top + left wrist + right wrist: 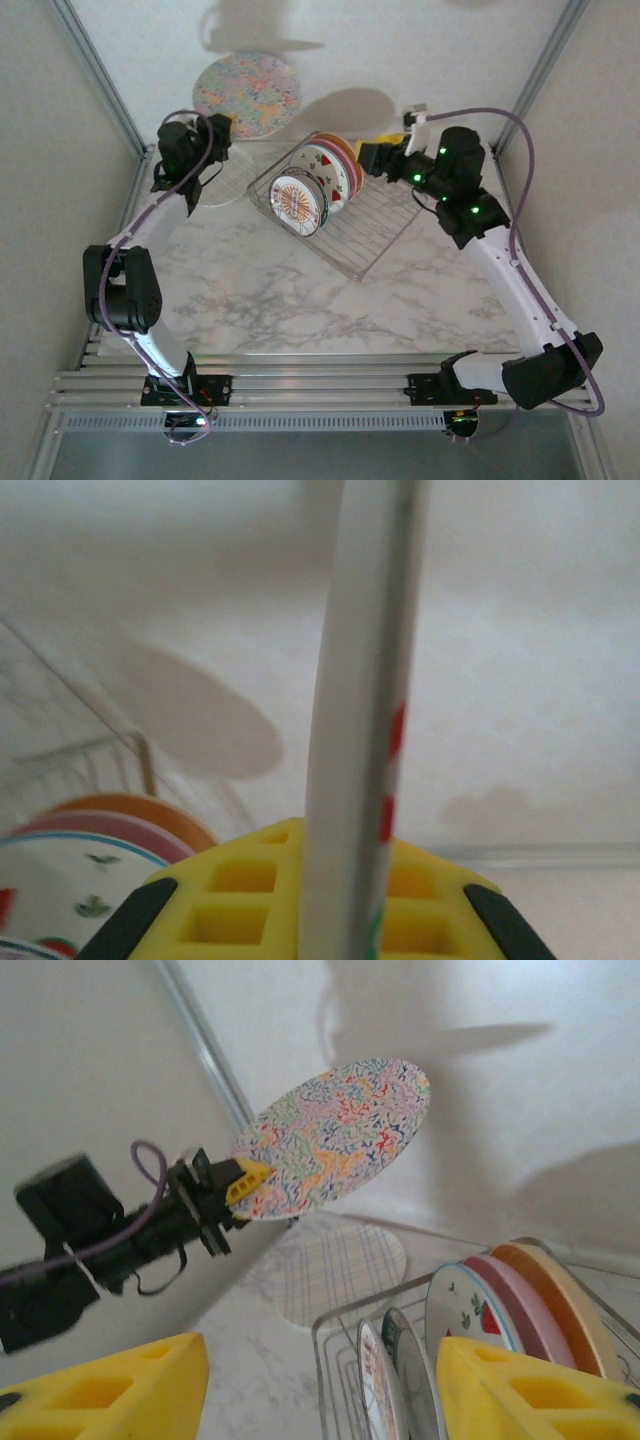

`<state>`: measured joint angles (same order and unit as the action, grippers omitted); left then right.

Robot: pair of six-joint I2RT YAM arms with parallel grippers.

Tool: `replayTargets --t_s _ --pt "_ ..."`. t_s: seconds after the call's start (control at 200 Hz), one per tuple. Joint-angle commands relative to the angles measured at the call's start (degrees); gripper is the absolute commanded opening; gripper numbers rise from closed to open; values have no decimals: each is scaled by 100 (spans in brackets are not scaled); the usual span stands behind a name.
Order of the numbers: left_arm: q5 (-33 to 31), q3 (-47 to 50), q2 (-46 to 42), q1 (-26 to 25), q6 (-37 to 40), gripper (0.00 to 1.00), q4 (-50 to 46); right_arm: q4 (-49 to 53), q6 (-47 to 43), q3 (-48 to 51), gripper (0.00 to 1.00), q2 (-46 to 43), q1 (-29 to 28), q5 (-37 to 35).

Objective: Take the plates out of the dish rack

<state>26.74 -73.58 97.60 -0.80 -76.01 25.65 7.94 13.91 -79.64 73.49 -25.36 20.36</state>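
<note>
My left gripper [218, 128] is shut on the rim of the large pastel multicolour plate [247, 95] and holds it in the air behind the rack, left of it. In the left wrist view that plate's edge [365, 730] stands pinched between the yellow pads of the left gripper [350, 880]. The silver wire dish rack [375, 230] holds several upright plates: the sunburst plate [298, 202] in front, the fruit plate [335, 170], a pink one and the yellow-orange plate [345, 145] behind. My right gripper [372, 152] hovers open at the rack's far right end, nothing between its fingers [530, 1390].
A pale checked plate [225, 175] lies flat on the marble table left of the rack, below the held plate. The enclosure's walls and metal posts [105, 80] stand close behind. The right wrist view also has the checked plate [340, 1270] and rack rim [330, 1325].
</note>
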Motion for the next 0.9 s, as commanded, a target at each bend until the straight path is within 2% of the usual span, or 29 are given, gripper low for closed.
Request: replayTargets --t_s 0.0,0.15,0.35,0.511,0.896 --pt "-297 545 -318 236 -106 0 749 -182 -1240 207 65 -138 -439 -552" --pt "-591 1270 -335 601 -156 0 1027 -144 -1534 276 66 -34 -810 -886" --pt "-651 1823 -74 969 -54 0 1387 -126 -1751 192 67 127 -1237 -1174" --pt "-538 1826 330 1150 119 0 1395 -87 -1802 59 67 238 -1381 -1250" --pt "-362 1441 1371 1213 263 0 1695 32 -1813 26 67 236 -1427 -1436"
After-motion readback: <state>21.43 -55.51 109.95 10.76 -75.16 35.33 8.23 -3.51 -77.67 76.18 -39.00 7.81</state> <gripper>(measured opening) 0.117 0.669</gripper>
